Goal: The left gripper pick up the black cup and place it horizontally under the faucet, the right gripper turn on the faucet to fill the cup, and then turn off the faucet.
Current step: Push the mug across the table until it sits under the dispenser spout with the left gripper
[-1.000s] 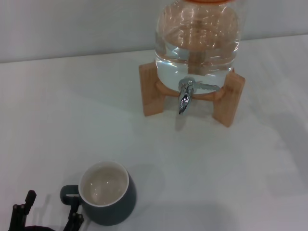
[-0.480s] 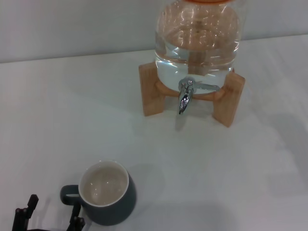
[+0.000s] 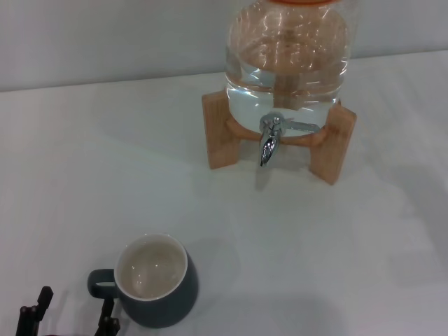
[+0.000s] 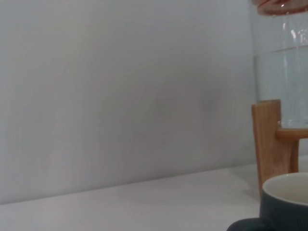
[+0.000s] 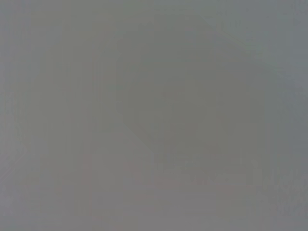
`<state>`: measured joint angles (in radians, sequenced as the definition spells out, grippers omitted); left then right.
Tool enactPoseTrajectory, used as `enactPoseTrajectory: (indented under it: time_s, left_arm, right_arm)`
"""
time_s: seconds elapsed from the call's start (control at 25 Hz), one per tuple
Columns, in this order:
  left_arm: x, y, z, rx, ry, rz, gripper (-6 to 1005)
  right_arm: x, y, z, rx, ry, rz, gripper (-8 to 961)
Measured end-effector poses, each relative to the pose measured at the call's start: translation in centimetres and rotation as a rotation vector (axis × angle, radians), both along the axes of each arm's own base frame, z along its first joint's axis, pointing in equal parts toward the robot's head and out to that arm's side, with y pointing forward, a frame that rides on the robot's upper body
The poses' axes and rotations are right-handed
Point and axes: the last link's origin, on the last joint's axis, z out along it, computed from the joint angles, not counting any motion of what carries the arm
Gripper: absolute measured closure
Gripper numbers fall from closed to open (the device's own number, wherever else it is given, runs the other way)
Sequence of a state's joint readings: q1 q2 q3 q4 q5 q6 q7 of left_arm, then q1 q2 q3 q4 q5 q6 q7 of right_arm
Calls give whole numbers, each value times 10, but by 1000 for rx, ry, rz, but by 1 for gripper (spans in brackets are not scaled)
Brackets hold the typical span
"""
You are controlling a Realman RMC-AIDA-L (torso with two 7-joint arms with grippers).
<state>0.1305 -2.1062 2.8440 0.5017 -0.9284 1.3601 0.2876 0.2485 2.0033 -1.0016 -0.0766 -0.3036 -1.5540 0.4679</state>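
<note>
- Black cup (image 3: 155, 282) sits upright on the white counter (image 3: 84, 175), near the front edge and toward the left. Its cream inside faces up, and its little handle points left.
- From the head view you can look down into the cup. The left wrist view (image 4: 284, 204) shows only a bit of its rim and dark side, seen from low down.
- The faucet (image 3: 270, 138) shows only in the head view. It is shiny, with its spout pointing down, and it sticks out of a clear jar (image 3: 287, 59) with water in it.
- The jar rests on a wooden stand (image 3: 222, 133) at the back of the counter, well apart from the cup.
- The left wrist view shows one wooden leg (image 4: 268, 142) and part of the jar (image 4: 281, 62), but no faucet.
- The left gripper (image 3: 71, 316) peeks in at the bottom edge of the head view, just left of the cup. Two black finger tips (image 3: 45, 296) poke up, and the jaws are apart. One tip is just beside the cup's handle. The cup is not between them.
- The right wrist view is just plain grey, with nothing to make out.
- The right gripper is not seen anywhere.
</note>
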Motion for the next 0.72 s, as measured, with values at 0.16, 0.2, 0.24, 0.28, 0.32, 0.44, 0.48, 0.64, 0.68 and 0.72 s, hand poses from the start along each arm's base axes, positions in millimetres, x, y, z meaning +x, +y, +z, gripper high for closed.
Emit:
enactPoseTrajectory:
  time_s: [0.16, 0.2, 0.24, 0.28, 0.32, 0.44, 0.48, 0.64, 0.68, 0.72]
  left_arm:
    - [-2, 2, 1, 2, 2, 6, 118]
    - [-2, 2, 1, 2, 3, 5, 118]
    - [-2, 3, 1, 3, 4, 5, 118]
    - [-3, 3, 2, 5, 6, 6, 118]
    - [-3, 4, 2, 6, 8, 5, 118]
    - [-4, 7, 4, 7, 14, 0, 118]
    - [-5, 8, 4, 6, 15, -1, 118]
    - [-6, 10, 5, 11, 18, 2, 118]
    - [-6, 11, 5, 12, 20, 3, 118]
    - [-6, 12, 5, 11, 22, 1, 118]
  right_arm:
    - [0, 0, 0, 0, 0, 0, 85]
    - [0, 0, 0, 0, 0, 0, 85]
    - [0, 0, 0, 0, 0, 0, 85]
    - [0, 0, 0, 0, 0, -2, 85]
    - [0, 0, 0, 0, 0, -2, 85]
    - [0, 0, 0, 0, 0, -2, 85]
    - [0, 0, 0, 0, -1, -1, 85]
    - [1, -2, 0, 1, -1, -5, 85]
    - [2, -2, 0, 1, -1, -7, 85]
    - [2, -3, 0, 2, -1, -8, 85]
